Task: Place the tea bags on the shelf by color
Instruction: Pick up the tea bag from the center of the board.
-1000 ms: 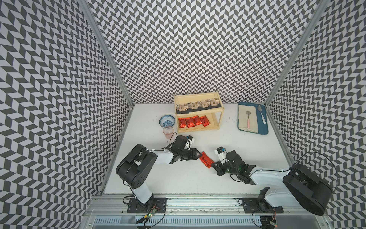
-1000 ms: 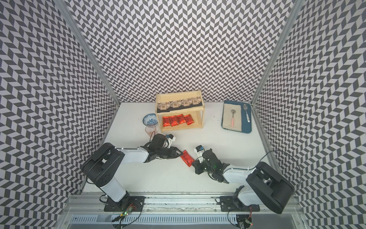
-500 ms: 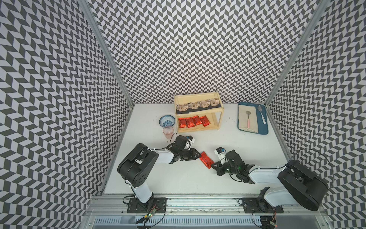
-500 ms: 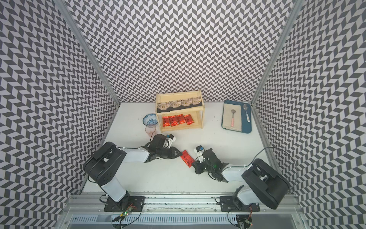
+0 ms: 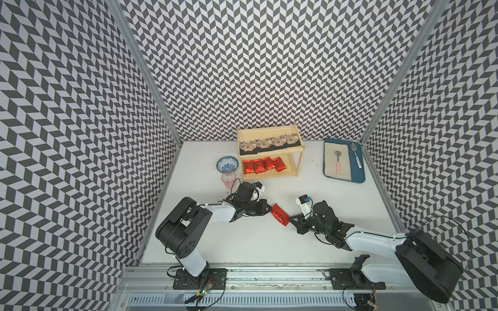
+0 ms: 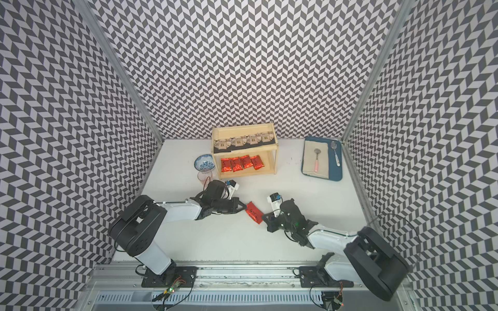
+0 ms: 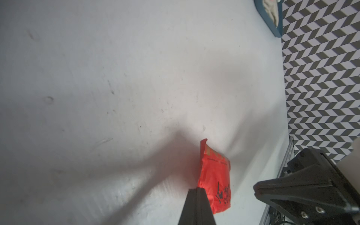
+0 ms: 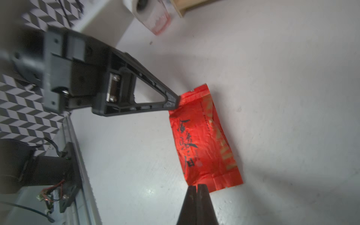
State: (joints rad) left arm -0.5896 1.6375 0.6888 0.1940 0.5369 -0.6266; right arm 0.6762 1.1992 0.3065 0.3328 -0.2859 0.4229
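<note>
One red tea bag (image 5: 279,221) is held tilted just above the middle of the tabletop (image 5: 242,242), well apart from the shelf (image 5: 266,133) at the back edge. The left claw (image 5: 270,208) is pressed together at one end flap of the bag, and the right claw (image 5: 290,218) is pressed together just short of the other end. The left claw has caught the thin foil. Lift slowly and check that the bag stays held, then lay it on the lower board (image 5: 291,167) beside the four red bags (image 5: 262,165)
</note>
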